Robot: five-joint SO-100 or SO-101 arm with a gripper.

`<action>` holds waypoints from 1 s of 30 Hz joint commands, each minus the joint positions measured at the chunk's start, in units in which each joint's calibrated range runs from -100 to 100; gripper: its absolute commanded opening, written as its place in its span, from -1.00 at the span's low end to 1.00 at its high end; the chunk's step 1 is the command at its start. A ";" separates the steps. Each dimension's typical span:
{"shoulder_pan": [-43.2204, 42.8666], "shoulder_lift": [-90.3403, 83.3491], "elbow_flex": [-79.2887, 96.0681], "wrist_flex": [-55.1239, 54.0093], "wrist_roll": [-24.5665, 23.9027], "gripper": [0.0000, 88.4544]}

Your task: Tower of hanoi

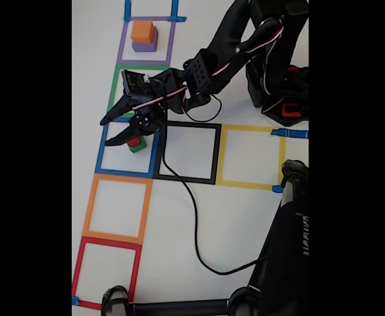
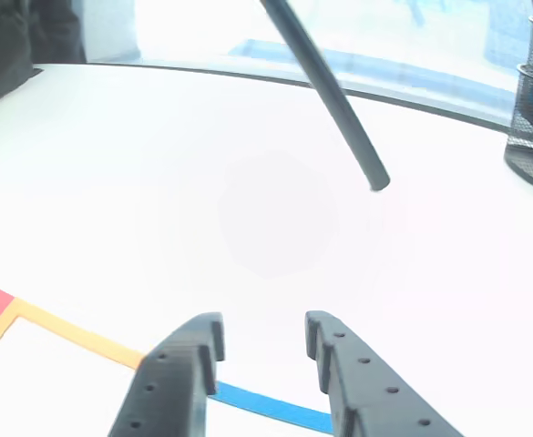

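Stacked blocks, fixed view: an orange block (image 1: 143,31) sits on a purple block (image 1: 145,46) inside the purple square (image 1: 122,41) at 12 o'clock; a red block (image 1: 133,141) rests on a green block (image 1: 138,146) in the blue square (image 1: 102,155). The gripper (image 1: 110,130) hovers at 9 o'clock of the red-green pair, jaws spread and empty. The other view adds a black mesh basket (image 2: 532,109) at 3 o'clock, with the gripper's fingers (image 2: 189,350) parted over bare tabletop (image 2: 202,182).
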 commanded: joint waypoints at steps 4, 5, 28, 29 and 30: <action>11.09 -17.62 -15.59 46.03 6.33 -1.00; 13.39 -19.63 -16.86 50.88 6.83 -1.00; 61.81 -36.19 -55.59 109.35 6.83 -0.83; 63.54 -36.59 -54.50 109.91 6.83 -0.82; 65.07 -36.91 -52.95 109.83 6.83 -0.76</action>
